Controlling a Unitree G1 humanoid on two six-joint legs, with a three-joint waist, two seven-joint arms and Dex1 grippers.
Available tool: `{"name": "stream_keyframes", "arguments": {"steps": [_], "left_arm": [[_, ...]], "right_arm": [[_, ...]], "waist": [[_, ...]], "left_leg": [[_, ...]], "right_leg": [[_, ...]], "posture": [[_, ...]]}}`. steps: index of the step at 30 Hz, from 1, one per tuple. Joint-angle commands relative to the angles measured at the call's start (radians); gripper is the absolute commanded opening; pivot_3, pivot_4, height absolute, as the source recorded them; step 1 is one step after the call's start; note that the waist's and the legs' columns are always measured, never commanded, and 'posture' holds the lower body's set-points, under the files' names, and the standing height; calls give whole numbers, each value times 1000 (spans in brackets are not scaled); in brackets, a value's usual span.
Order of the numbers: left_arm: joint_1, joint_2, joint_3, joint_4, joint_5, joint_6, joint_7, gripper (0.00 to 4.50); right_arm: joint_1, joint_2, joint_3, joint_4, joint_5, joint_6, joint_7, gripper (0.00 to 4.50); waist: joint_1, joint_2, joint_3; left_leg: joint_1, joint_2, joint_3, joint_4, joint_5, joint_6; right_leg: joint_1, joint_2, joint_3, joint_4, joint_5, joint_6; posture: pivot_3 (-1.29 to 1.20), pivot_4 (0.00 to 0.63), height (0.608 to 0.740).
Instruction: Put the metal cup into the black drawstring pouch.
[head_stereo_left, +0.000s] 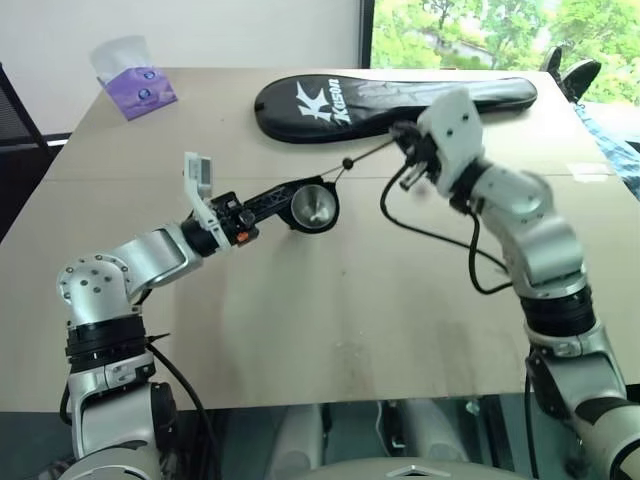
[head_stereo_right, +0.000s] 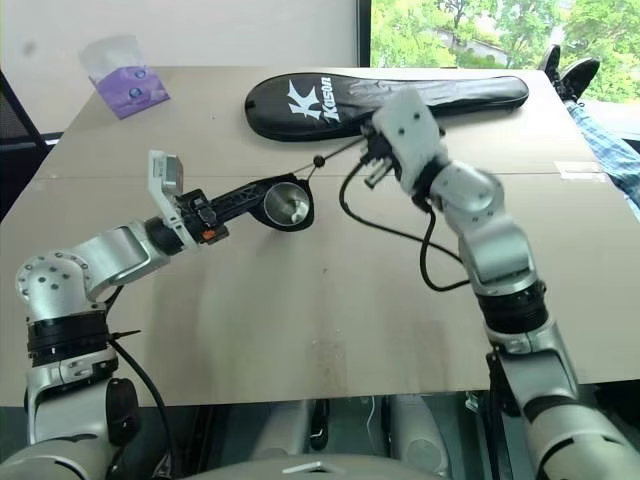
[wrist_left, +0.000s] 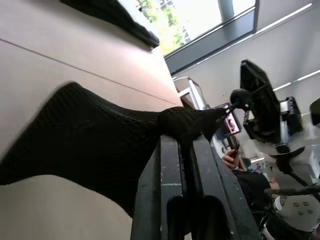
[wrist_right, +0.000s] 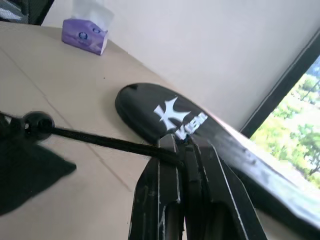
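Above the table (head_stereo_left: 330, 330), a little nearer the robot than the long black racket cover (head_stereo_left: 400, 100), the black drawstring pouch (head_stereo_left: 300, 205) hangs in the air between the two arms. The metal cup (head_stereo_left: 314, 208) sits inside it — its shiny round body shows through the pouch's open mouth, which faces the head camera.

The left gripper (head_stereo_left: 268, 200) reaches in from the side of the pouch away from the window, and its two black fingers (wrist_left: 172, 185) are pressed together on a fold of the pouch's mesh fabric, as the left wrist view shows close up. The pouch spreads out from that pinch as a dark, netted sheet over the tabletop.

The right gripper (wrist_right: 181, 150) is raised on the other side of the pouch, closer to the racket cover, with its fingers clamped tight on the thin black cord (wrist_right: 105, 141). The cord runs taut from those fingers down to the pouch, with a small round black bead (head_stereo_left: 347, 162) strung on it partway along.

The racket cover lies flat on the table behind the pouch, white lettering on its wide end. A purple tissue box (head_stereo_left: 140, 88) stands at the far corner of the table, well apart from the racket cover on the robot's left. A black cable (head_stereo_left: 440, 235) loops from the right wrist down along that arm.
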Motion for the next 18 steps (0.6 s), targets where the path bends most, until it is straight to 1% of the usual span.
{"name": "stream_keyframes", "arguments": {"steps": [1,2,4,6,7,9,11,14,18], "left_arm": [[-1,-11,3,-103,64,-80,-38,1697],[5,-4,-24,-156,135,-131,-71,1997],[6,-10,-46,-226,220,-210,-106,1997],[3,-4,-75,-267,273,-247,-156,1997],[-5,-3,-90,-288,290,-259,-175,1997],[-47,-12,-122,-326,313,-278,-191,1997],[-114,-27,-197,-366,387,-313,-204,1997],[-196,-85,-246,-341,426,-326,-181,1997],[-246,-156,-342,-274,550,-409,-258,1997]], "right_arm": [[-103,-28,-25,-31,4,49,20,0],[-127,-36,-22,-24,2,45,26,0],[-184,-47,-23,-5,5,38,45,0],[-222,-47,-36,18,21,44,56,0],[-227,-64,-23,26,11,31,73,0],[-240,-83,-13,28,8,9,100,0],[-238,-111,6,6,10,9,141,0],[-219,-117,12,-17,18,13,159,0],[-226,-102,21,-53,28,48,161,0]], "waist": [[3,0,0],[3,0,0],[4,0,0],[6,0,0],[7,0,0],[13,0,0],[25,1,1],[27,1,1],[19,2,1]], "left_leg": [[0,0,0,0,0,0],[-1,0,0,0,0,0],[-1,0,0,0,0,0],[-2,0,2,0,0,0],[-2,0,1,0,0,0],[-1,0,1,0,0,0],[-2,0,1,0,0,0],[-3,-1,0,2,0,1],[-2,0,1,3,0,1]], "right_leg": [[0,0,0,0,0,0],[0,0,0,-1,0,0],[0,0,0,-2,0,0],[-1,0,0,-2,0,0],[-1,0,0,-2,0,0],[-1,0,0,-2,0,0],[-1,0,0,-2,0,0],[0,0,0,-2,0,0],[0,1,-1,-1,0,0]], "posture": [[0,150,740],[0,150,740],[0,150,740],[0,150,740],[0,150,740],[0,150,740],[0,150,740],[0,150,740],[0,150,740]]}}
